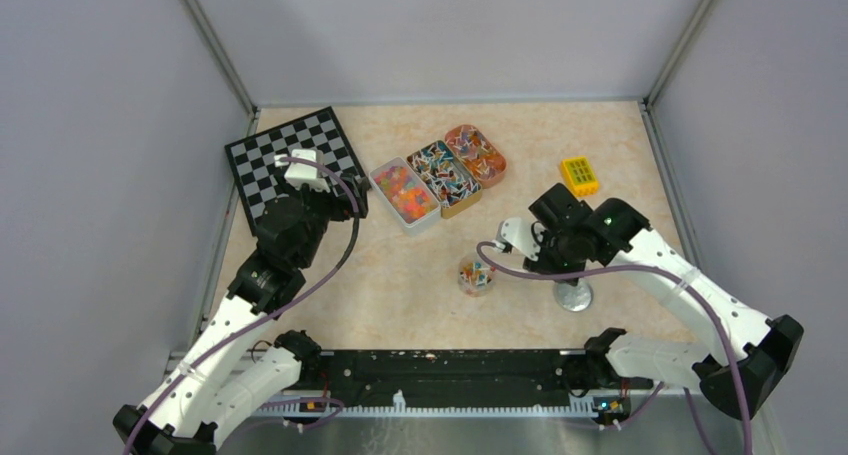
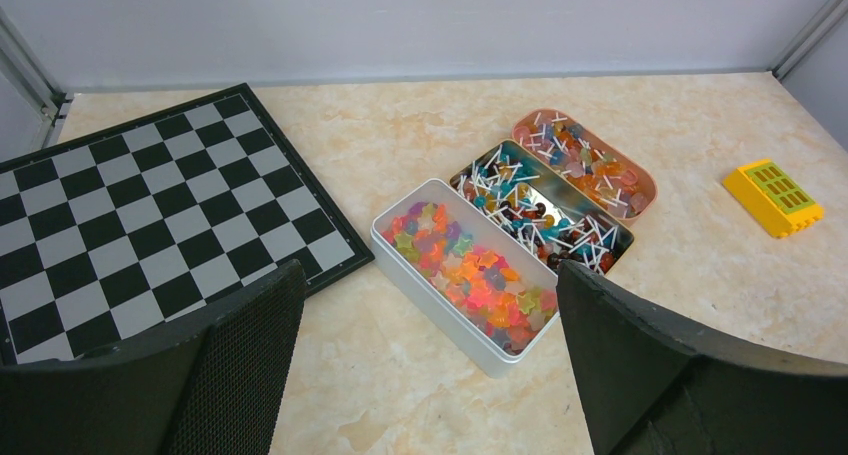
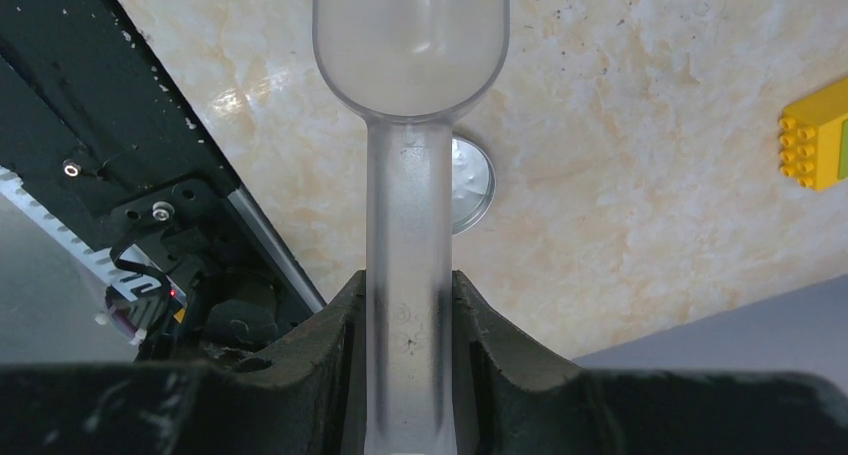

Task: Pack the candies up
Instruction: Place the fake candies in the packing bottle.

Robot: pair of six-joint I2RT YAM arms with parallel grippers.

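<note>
The candies fill three open tins in a row: star-shaped ones in a white tin (image 1: 404, 192) (image 2: 470, 271), stick sweets in a dark tin (image 1: 443, 174) (image 2: 540, 210) and in an orange tin (image 1: 476, 153) (image 2: 590, 165). A small clear jar (image 1: 476, 275) at mid-table also holds candies. My left gripper (image 1: 350, 197) (image 2: 430, 280) stands open just left of the white tin, holding nothing. My right gripper (image 1: 530, 239) (image 3: 408, 295) is shut on the handle of a translucent scoop (image 3: 408, 125), right of the jar; the scoop bowl looks empty.
A chessboard (image 1: 290, 160) (image 2: 130, 215) lies at the back left. A yellow block (image 1: 579, 174) (image 2: 773, 197) (image 3: 815, 145) sits at the back right. A round silver lid (image 1: 574, 296) (image 3: 472, 183) lies under my right arm. Grey walls enclose the table; a black rail runs along the near edge.
</note>
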